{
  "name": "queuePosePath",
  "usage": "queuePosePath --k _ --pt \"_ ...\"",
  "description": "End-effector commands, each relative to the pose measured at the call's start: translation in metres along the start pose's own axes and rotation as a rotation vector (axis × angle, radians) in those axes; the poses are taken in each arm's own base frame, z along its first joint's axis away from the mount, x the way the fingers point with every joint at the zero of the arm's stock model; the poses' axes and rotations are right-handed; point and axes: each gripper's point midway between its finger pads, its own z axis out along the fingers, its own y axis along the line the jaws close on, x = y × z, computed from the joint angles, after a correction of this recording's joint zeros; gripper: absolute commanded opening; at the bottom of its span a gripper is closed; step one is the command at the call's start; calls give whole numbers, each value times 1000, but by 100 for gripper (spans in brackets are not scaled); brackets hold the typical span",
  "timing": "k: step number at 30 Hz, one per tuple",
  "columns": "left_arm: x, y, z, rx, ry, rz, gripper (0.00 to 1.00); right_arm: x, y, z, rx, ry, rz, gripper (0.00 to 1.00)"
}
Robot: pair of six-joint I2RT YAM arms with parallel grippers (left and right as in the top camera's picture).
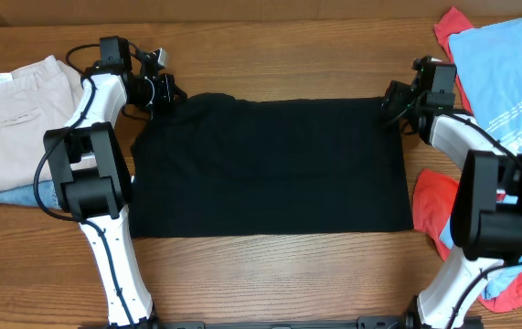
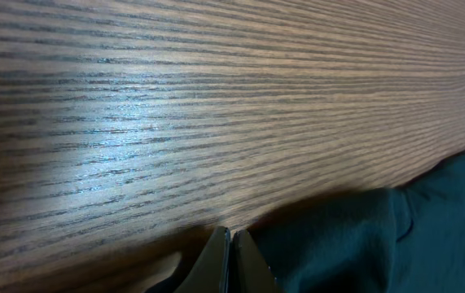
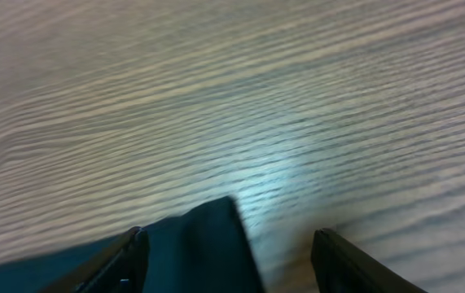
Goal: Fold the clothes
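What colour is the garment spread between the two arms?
The garment is plain black, clearest in the overhead view.

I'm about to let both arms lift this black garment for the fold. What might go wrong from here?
1. The right end effector is open, and the corner of the black garment lies nearer one finger than the other, so closing may catch only a sliver.
2. The left end effector is shut at the garment's edge. Whether it pinches cloth is unclear, so that corner may stay down.

- Wooden counter [image 1: 270,270]: brown, with fine straight grain running along its length.
- Pale sheen [image 2: 110,138] of light on its bare surface.
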Motion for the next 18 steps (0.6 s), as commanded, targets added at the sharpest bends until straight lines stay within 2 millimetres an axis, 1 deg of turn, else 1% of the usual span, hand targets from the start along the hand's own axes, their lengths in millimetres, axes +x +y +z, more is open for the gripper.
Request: queuePosePath --k 1,6,10,11,12,14,15,17,18 --pt "-15 -10 -18 -14 -41 47 4 -6 4 12 -26 -26 -7 67" --pt "-15 -10 -18 -14 -41 47 4 3 2 26 -27 -15 -7 66" --pt "-14 -10 -18 -14 -39 45 4 11 -1 35 -24 -2 -2 61" --pt "-14 -10 -18 -14 -39 45 4 12 -1 36 -24 0 2 57" --pt "-14 -10 -18 -14 -38 44 4 14 -1 37 -23 3 2 51" --pt "-14 -10 -18 -14 -38 44 4 13 -1 37 -25 -1 3 21" --pt "-14 -10 -18 -14 -37 43 5 11 -1 37 -25 -6 9 12" --pt "-13 -9 -18 -14 -35 42 6 10 0 37 -26 -10 12 4" --pt "-13 -9 -18 -14 -35 42 5 10 0 37 -26 -10 12 4"
